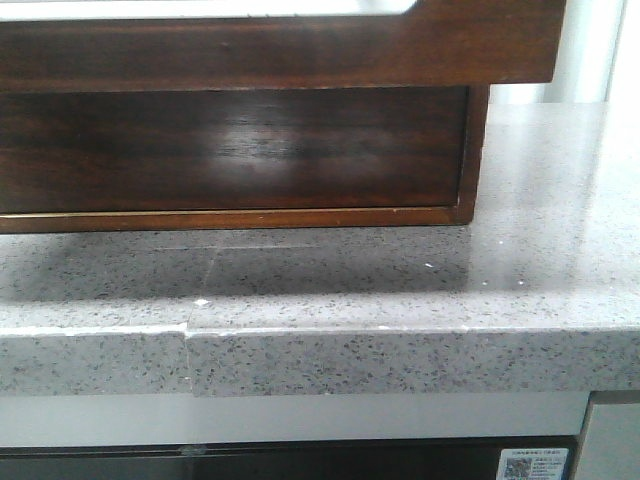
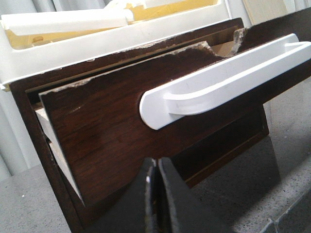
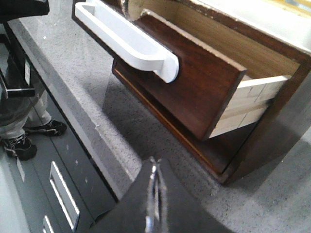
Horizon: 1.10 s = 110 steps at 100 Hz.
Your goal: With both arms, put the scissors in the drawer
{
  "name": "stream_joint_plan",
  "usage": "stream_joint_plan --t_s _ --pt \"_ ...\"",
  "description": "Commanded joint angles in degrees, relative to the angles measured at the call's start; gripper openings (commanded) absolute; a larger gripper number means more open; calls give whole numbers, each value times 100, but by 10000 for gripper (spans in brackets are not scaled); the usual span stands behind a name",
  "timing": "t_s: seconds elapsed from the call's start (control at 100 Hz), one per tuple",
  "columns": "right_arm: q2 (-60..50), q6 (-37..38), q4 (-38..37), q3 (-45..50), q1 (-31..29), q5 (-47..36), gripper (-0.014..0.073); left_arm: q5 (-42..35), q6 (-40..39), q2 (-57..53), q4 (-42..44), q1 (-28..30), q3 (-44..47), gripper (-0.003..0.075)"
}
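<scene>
Both claws were pressed shut and held nothing: your left claw (image 2: 155,194) had its fingers together with only a hairline seam, just in front of the drawer (image 2: 121,131), and your right claw (image 3: 154,199) was the same, above the counter (image 3: 73,87) edge. You had the drawer (image 3: 194,82) pulled partly out, white handle (image 3: 121,36) at 10 o'clock. Scissors appeared in no view.

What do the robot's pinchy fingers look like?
Both grippers are black. The left gripper has two smooth, wedge-shaped fingers that narrow toward the tips. The right gripper looks the same, glossy black with a shiny edge. No cables or markings show.
</scene>
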Motion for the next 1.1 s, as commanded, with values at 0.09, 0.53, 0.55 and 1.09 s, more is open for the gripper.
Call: stream_joint_plan --t_s 0.09,0.53,0.55,1.09 --pt "47 7 68 -131 -31 -263 -50 -236 -82 59 -176 -43 -134 -22" --pt "47 7 68 -131 -31 -263 -50 -226 -82 59 -176 -43 -87 -22" --pt "47 7 68 -131 -31 -263 -50 -226 -82 59 -176 -43 -87 -22" --pt "47 7 68 -131 -31 -263 -50 223 2326 59 -3447 365 -87 -22"
